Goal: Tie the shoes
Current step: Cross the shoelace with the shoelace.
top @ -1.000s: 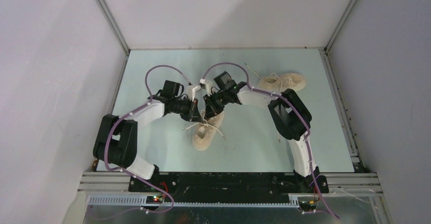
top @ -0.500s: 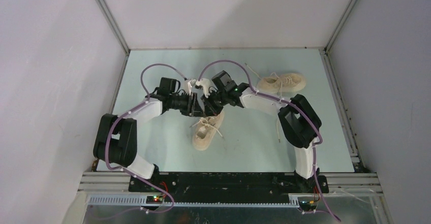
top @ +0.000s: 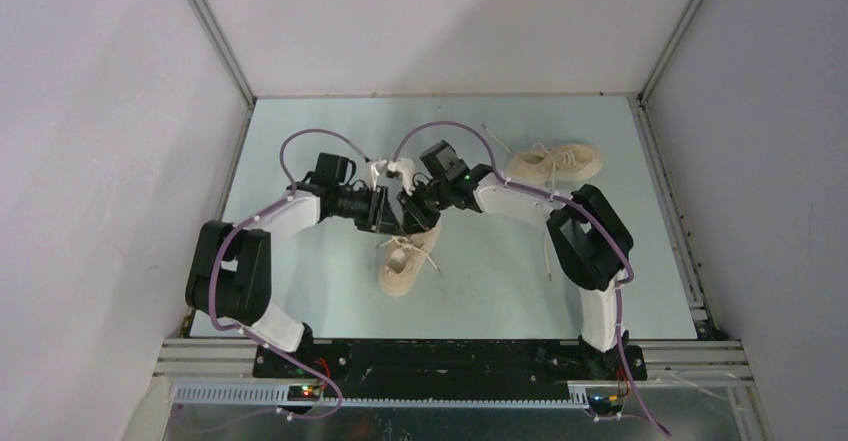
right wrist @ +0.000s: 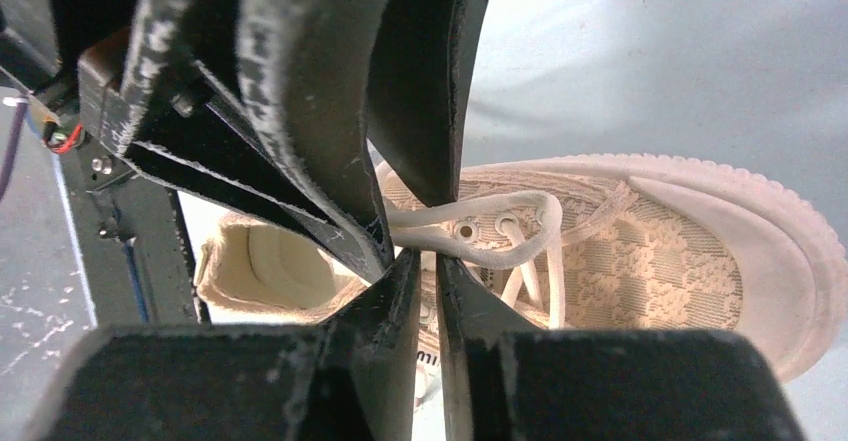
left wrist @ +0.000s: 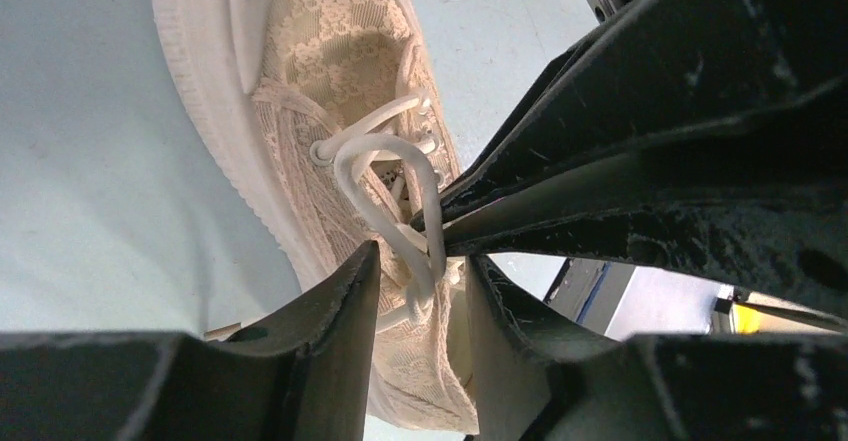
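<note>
One cream shoe (top: 398, 273) lies mid-table, toe away from me, with its off-white lace (left wrist: 385, 151) pulled up in a loop. My two grippers meet just above its tongue. My right gripper (right wrist: 430, 259) is shut on the lace loop (right wrist: 500, 204), which shows over the shoe (right wrist: 680, 251). My left gripper (left wrist: 425, 261) is open, its fingers either side of the lace above the shoe (left wrist: 340, 51). From above, the left gripper (top: 390, 216) and the right gripper (top: 412, 211) nearly touch. The second shoe (top: 555, 163) lies at the back right, laces loose.
The teal table (top: 300, 291) is walled in by white panels on three sides. A metal rail (top: 450, 346) runs along the near edge by the arm bases. Purple cables (top: 300, 146) arch over both wrists.
Both grippers have risen a little above the near shoe. The lace ends that lay left of the shoe are drawn up. The right arm's elbow has shifted right.
</note>
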Motion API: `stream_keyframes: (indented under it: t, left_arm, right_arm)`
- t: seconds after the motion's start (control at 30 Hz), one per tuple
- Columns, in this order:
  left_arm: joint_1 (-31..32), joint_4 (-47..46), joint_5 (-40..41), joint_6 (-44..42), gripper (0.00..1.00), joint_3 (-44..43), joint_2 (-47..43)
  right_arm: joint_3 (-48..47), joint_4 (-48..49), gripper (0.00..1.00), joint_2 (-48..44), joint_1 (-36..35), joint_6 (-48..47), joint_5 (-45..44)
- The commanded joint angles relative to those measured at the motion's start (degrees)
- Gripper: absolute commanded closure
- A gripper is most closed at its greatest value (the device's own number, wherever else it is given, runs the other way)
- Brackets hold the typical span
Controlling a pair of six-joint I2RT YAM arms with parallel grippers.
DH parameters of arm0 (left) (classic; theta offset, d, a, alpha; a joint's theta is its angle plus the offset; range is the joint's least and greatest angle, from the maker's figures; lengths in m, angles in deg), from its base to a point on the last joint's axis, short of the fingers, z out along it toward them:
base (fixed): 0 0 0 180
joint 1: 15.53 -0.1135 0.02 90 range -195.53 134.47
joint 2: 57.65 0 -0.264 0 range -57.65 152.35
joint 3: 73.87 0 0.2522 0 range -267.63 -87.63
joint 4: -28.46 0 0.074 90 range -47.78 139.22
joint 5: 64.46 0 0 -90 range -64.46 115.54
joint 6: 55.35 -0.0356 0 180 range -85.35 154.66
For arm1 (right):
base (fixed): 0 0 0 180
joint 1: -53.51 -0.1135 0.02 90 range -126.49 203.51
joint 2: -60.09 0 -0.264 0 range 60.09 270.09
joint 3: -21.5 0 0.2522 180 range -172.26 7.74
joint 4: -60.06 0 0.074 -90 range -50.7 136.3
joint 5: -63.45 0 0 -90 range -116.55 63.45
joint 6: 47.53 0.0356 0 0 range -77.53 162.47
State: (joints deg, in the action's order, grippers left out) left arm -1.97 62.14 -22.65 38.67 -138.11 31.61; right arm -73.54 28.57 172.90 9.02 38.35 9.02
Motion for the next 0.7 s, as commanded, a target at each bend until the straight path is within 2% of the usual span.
stream_keyframes:
  t: [0.0, 0.1, 0.13, 0.2, 0.27, 0.47, 0.67]
  left_arm:
    - [-0.4, -1.5, 0.6, -3.9, 0.58, -2.4, 0.2]
    - [-1.2, -3.0, -2.4, -3.2, 0.53, -2.0, -0.1]
    - [-1.7, -4.6, -5.9, -1.4, 0.52, -0.7, -0.7]
    - [-3.3, -11.0, -9.3, 2.7, 0.47, 2.2, -2.5]
    - [-4.1, -14.2, -8.4, 2.8, 0.46, 3.7, -3.9]
    - [-4.2, -9.6, -7.0, -0.1, 0.47, 3.0, -1.2]
    - [-3.9, -5.5, -7.4, -3.1, 0.5, 0.9, 0.9]
  right_arm:
    - [-0.5, 3.2, 0.83, -1.8, 0.3, 3.0, 9.3]
    - [-0.4, 3.4, 0.77, -2.4, 1.9, 4.8, 10.9]
    - [-0.3, 3.3, 0.76, -2.8, 2.3, 5.2, 12.2]
    - [0.1, 2.5, 0.74, -3.5, 4.0, 4.7, 13.3]
    - [0.2, 1.0, 0.72, -3.9, 5.3, 4.4, 14.5]
    - [1.4, -0.3, 0.68, -4.8, 8.0, 4.3, 18.4]
    - [2.3, -1.2, 0.67, -4.8, 8.3, 4.3, 16.0]
